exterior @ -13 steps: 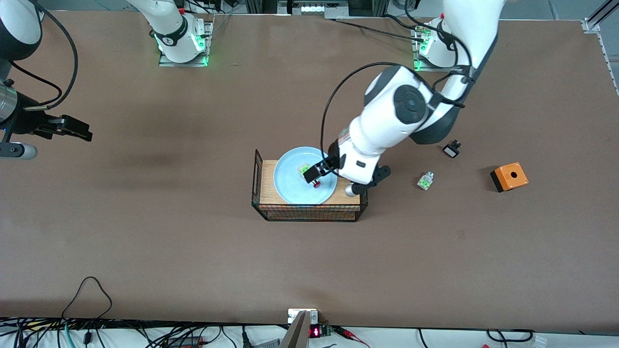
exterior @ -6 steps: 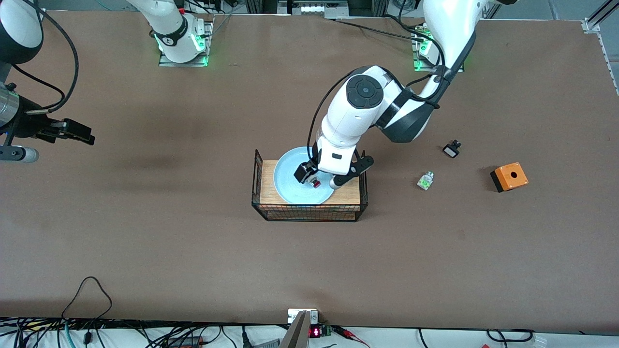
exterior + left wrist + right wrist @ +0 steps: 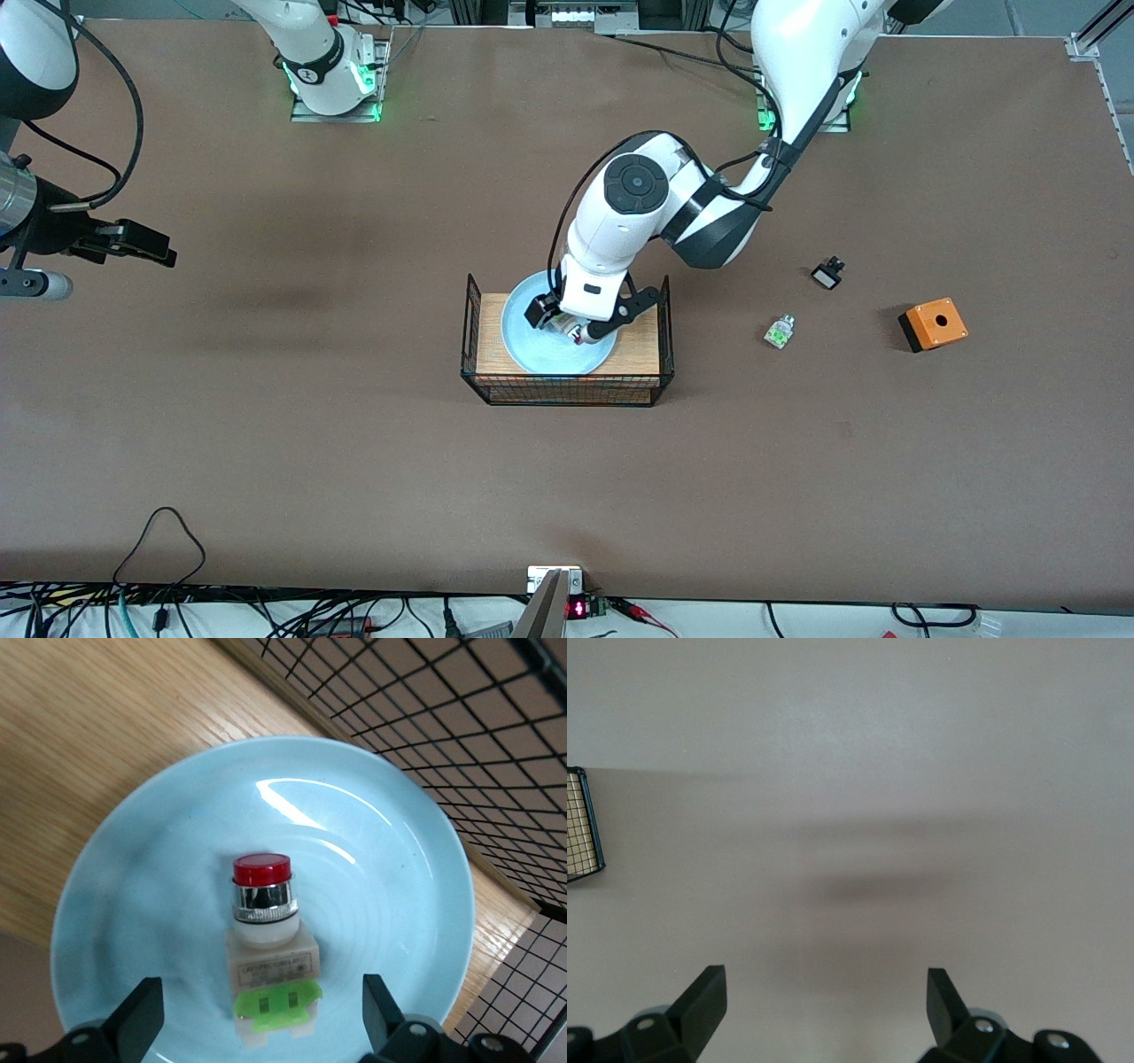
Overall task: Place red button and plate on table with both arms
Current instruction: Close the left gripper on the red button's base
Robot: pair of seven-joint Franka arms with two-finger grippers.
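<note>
On the brown bench, a wire rack carried the plate, where the red button lay. The left pincer was spread wide around the button without gripping it. The right pincer, also released, was held waiting over bare bench.

Both arms were glossy white shells with black joint bands and round black caps. Black cables looped loosely along the left arm and the right arm. Green lights glowed at both bases. Each black gripper finger showed a silver screw.
</note>
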